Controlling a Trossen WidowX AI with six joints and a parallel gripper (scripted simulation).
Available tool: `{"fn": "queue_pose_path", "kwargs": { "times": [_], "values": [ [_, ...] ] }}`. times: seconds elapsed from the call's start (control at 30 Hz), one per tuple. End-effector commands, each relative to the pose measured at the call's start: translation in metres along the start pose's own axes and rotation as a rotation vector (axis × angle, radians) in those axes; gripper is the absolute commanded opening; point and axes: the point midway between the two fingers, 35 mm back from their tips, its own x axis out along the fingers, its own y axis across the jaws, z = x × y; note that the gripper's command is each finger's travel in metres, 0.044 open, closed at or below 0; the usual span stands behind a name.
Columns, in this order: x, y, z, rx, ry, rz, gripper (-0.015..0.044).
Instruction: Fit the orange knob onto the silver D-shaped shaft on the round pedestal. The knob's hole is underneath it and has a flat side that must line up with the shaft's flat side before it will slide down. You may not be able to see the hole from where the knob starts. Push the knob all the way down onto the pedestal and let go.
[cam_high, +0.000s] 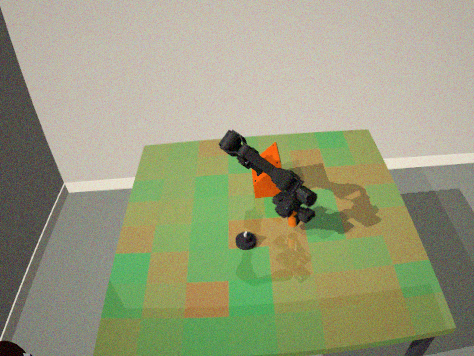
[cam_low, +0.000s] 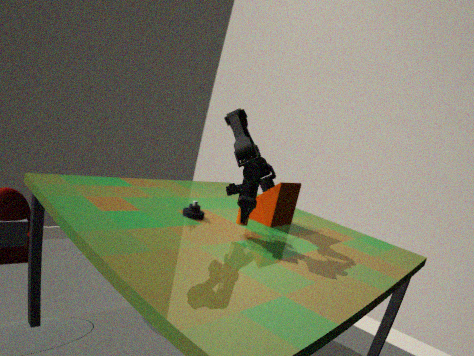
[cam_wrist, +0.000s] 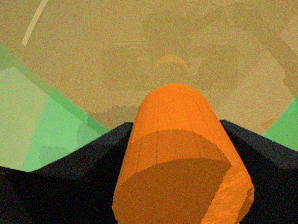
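The orange knob is between the fingers of my gripper, which is shut on it. In the wrist view its rounded far end points away from the camera, and its near end shows a slanted flat at the lower right. No hole is visible. In the exterior view the gripper mostly hides the knob. The round black pedestal stands on the table with its small silver shaft upright. The knob is held above the table, to the right of the pedestal in the top view, apart from it.
An orange wedge-shaped block stands behind the gripper, partly hidden by the arm. The table has a green and brown patchwork top with shadows and reflections of the arm. A red chair stands beyond the table's left edge in the exterior view.
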Motion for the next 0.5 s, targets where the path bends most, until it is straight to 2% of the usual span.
{"fn": "queue_pose_path", "kwargs": {
  "times": [0.0,0.17,0.33,0.47],
  "values": [
    [0.02,0.0,0.0,-0.006,-0.005,-0.012,0.0],
    [0.04,0.0,0.0,-0.004,-0.006,-0.023,0.0],
    [0.041,-0.001,-0.001,-0.004,-0.006,-0.024,0.0],
    [0.039,0.0,0.0,0.002,-0.001,-0.024,0.0105]
  ]
}}
